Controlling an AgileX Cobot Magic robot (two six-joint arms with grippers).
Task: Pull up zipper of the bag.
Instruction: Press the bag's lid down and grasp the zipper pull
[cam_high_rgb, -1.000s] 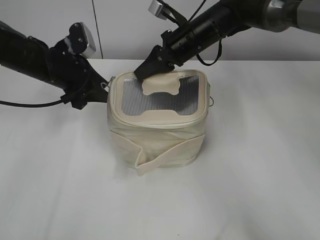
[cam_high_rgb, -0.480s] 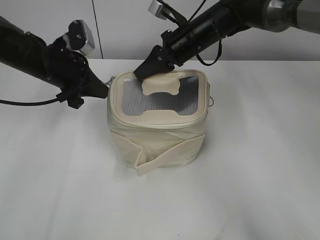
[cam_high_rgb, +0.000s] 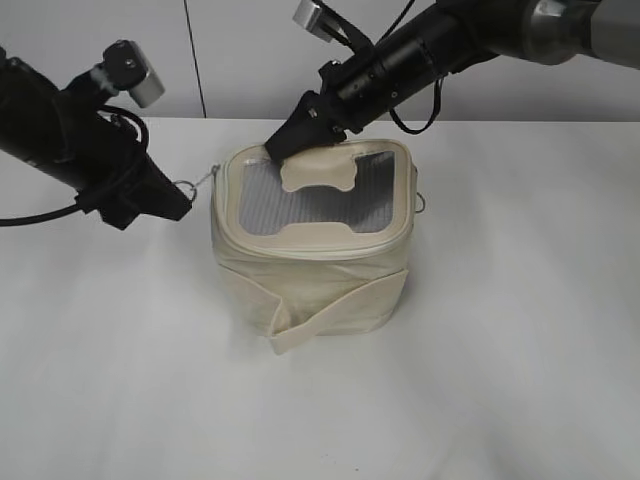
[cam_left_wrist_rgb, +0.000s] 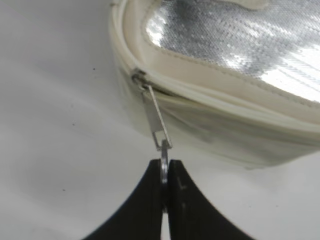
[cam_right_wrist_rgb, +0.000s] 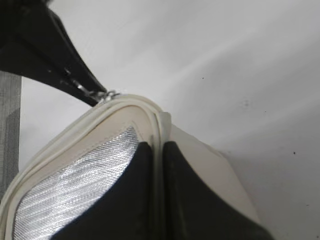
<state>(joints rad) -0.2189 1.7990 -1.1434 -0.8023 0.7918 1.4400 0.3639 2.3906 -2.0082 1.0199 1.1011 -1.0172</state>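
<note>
The cream boxy bag (cam_high_rgb: 310, 275) stands mid-table, its grey ribbed top panel (cam_high_rgb: 300, 200) bearing a cream patch. Its cream zipper track (cam_left_wrist_rgb: 210, 97) runs round the top rim. My left gripper (cam_high_rgb: 182, 203) is shut on the silver ring pull (cam_left_wrist_rgb: 164, 165) of a slider (cam_left_wrist_rgb: 139, 77) at the bag's back left corner, the pull stretched taut away from the bag. My right gripper (cam_high_rgb: 283, 143) is shut on the bag's back rim (cam_right_wrist_rgb: 157, 125), pinching the cream edge between its fingers (cam_right_wrist_rgb: 158, 150). A second ring pull (cam_high_rgb: 424, 201) hangs on the bag's right side.
The white table (cam_high_rgb: 520, 330) surrounds the bag. A pale wall (cam_high_rgb: 240, 60) with a dark vertical seam stands behind. Both black arms reach in from the back, left and right.
My left gripper has moved left and away from the bag, drawing the ring pull out taut. The bag's top left corner has shifted slightly left. The right gripper has stayed on the back rim.
</note>
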